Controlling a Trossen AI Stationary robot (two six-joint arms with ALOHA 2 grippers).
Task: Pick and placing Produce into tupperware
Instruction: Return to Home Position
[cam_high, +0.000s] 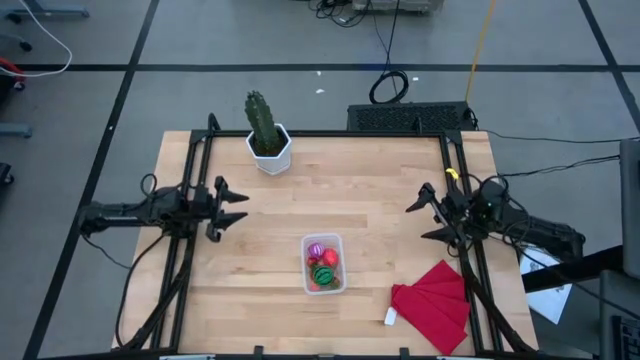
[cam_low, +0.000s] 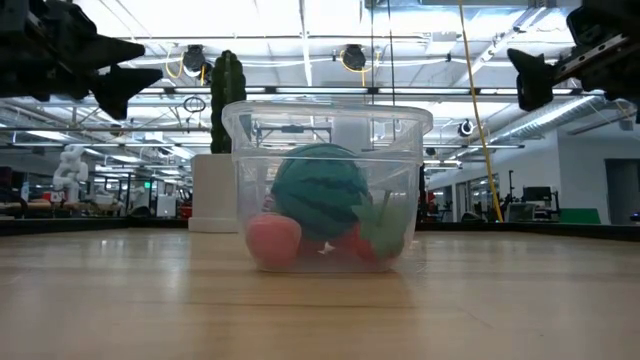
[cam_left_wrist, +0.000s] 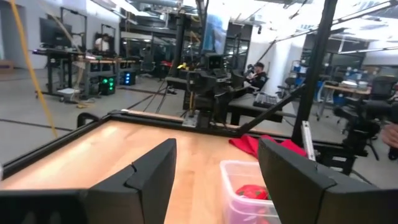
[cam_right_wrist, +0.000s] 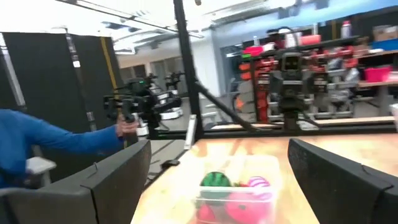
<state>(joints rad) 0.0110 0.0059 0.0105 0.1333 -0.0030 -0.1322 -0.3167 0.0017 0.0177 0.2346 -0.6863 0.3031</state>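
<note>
Place: robotics lab in an open industrial hall | Evidence: wooden bench (cam_high: 380, 190) stood inside a black metal frame (cam_high: 330, 133) on a grey floor (cam_high: 100, 100) marked with dark lines | cables (cam_high: 389, 87) lay across that floor | overhead lights (cam_low: 270, 42) hung from a high ceiling | other robot rigs (cam_right_wrist: 292, 68), shelving (cam_right_wrist: 367, 68) and workstations with monitors (cam_left_wrist: 56, 34) filled the room beyond | a person's blue sleeve (cam_right_wrist: 37, 140) showed at one rig

Overhead: light falls even and bright across my pale wooden table (cam_high: 380, 180), with shadows soft and faint. Table level: the ceiling strip lights (cam_low: 300, 42) burn to white glare, and my left gripper (cam_low: 148, 60) reads as a black silhouette against them. Bright reflections streak the rim and walls of the small clear plastic container (cam_low: 325, 120). From my wrists, the hall's upper part glares white
</note>
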